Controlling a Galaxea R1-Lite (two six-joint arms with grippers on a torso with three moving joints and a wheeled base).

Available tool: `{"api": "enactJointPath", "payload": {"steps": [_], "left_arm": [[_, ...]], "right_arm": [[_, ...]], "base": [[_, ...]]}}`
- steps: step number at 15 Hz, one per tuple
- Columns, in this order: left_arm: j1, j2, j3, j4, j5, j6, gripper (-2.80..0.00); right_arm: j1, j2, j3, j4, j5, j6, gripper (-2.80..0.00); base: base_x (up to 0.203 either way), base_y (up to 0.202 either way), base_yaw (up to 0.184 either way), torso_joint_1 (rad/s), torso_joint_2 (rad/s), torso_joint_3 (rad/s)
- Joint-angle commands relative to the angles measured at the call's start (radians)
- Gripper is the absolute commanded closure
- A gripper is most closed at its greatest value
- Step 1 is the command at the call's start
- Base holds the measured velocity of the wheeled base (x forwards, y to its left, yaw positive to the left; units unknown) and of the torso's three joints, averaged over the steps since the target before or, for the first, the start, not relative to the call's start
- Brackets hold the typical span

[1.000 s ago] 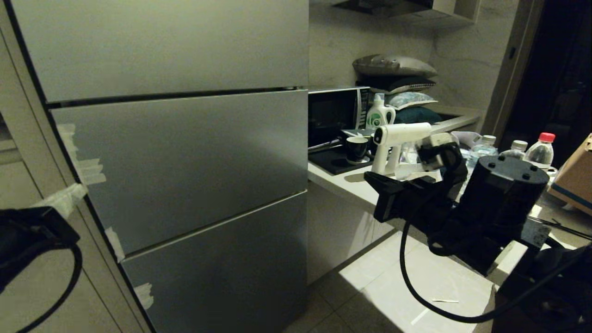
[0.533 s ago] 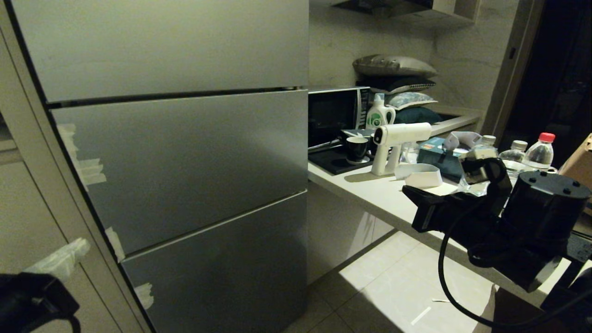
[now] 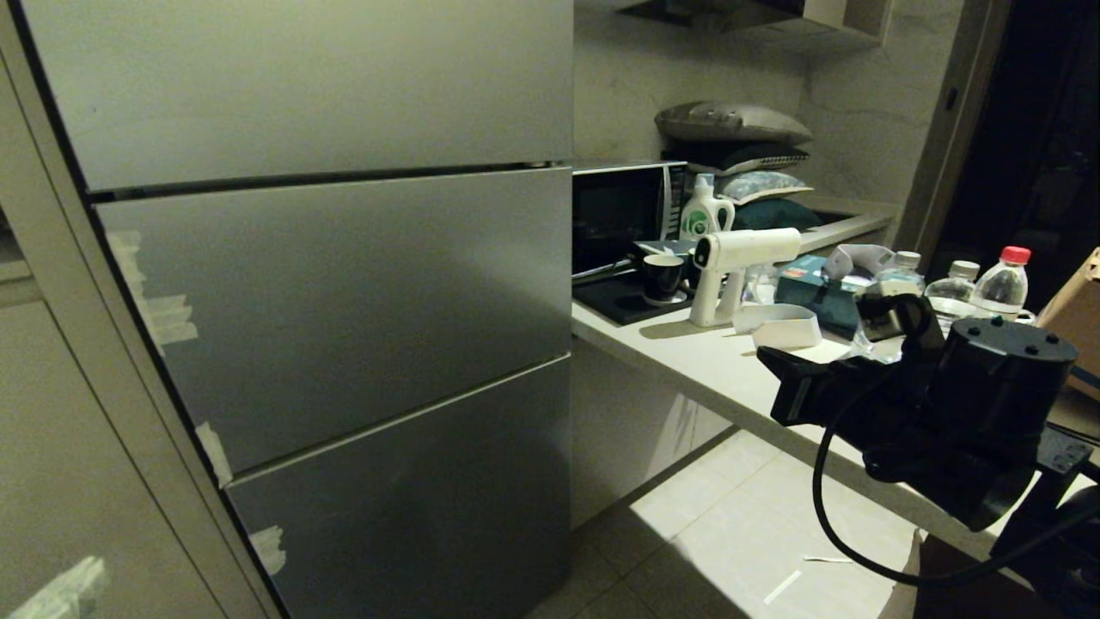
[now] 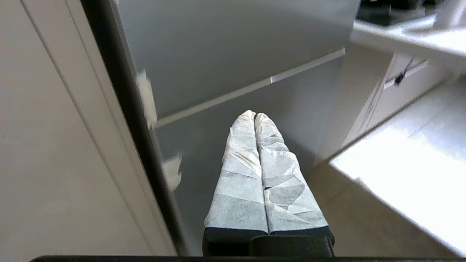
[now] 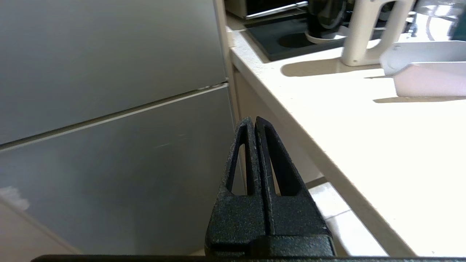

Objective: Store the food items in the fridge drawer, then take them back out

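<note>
The fridge drawer (image 3: 344, 301) is the middle brushed grey panel, and it stands closed; the same front shows in the left wrist view (image 4: 225, 47) and the right wrist view (image 5: 109, 54). The food items are out of view. My left gripper (image 4: 254, 114), its fingers wrapped in white tape, is shut and empty, low in front of the lowest panel; only its pale tip (image 3: 64, 589) shows at the head view's bottom left corner. My right gripper (image 5: 254, 120) is shut and empty, held beside the counter's edge, right of the fridge. The right arm (image 3: 945, 395) fills the head view's lower right.
White tape scraps (image 3: 163, 314) stick to the drawer's left edge. A pale counter (image 3: 687, 344) right of the fridge carries a microwave (image 3: 619, 215), a dark cup (image 3: 663, 277), a white spray gun (image 3: 730, 266) and water bottles (image 3: 1004, 279). A tall cabinet (image 3: 51, 430) stands left.
My left arm has sunk down and almost out of the head view at the lower left. My right arm has drawn back to the right, away from the fridge. The drawer stays closed.
</note>
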Motion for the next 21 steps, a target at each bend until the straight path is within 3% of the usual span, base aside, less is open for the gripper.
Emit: {"api": "enactJointPath", "payload": {"steps": [1,4,6,9,17,21], "left_arm": [[-0.002,-0.248,0.005,0.200,-0.014,0.009,0.00],[-0.005,-0.290,0.025,0.433,0.042,0.027,0.00],[-0.016,-0.286,0.022,0.482,-0.003,0.047,0.00],[-0.165,-0.297,0.016,0.509,-0.007,0.039,0.00],[-0.111,-0.577,0.006,0.531,0.026,0.037,0.00],[-0.112,-0.572,0.009,0.523,0.035,0.000,0.00]], "right_arm": [[0.000,0.027,-0.014,-0.006,0.001,0.001,0.00],[0.002,0.030,-0.019,-0.006,-0.001,-0.004,0.00],[0.002,0.029,-0.017,-0.006,-0.001,-0.005,0.00],[0.001,0.030,-0.019,-0.006,-0.001,-0.007,0.00],[-0.007,0.050,-0.018,-0.006,-0.002,0.000,0.00],[-0.015,0.038,0.003,-0.006,-0.007,-0.004,0.00]], "base": [[0.000,0.000,0.000,0.000,0.00,0.000],[0.000,0.000,0.000,0.000,0.00,0.000],[0.000,0.000,0.000,0.000,0.00,0.000],[0.000,0.000,0.000,0.000,0.00,0.000],[0.000,0.000,0.000,0.000,0.00,0.000],[0.000,0.000,0.000,0.000,0.00,0.000]]}}
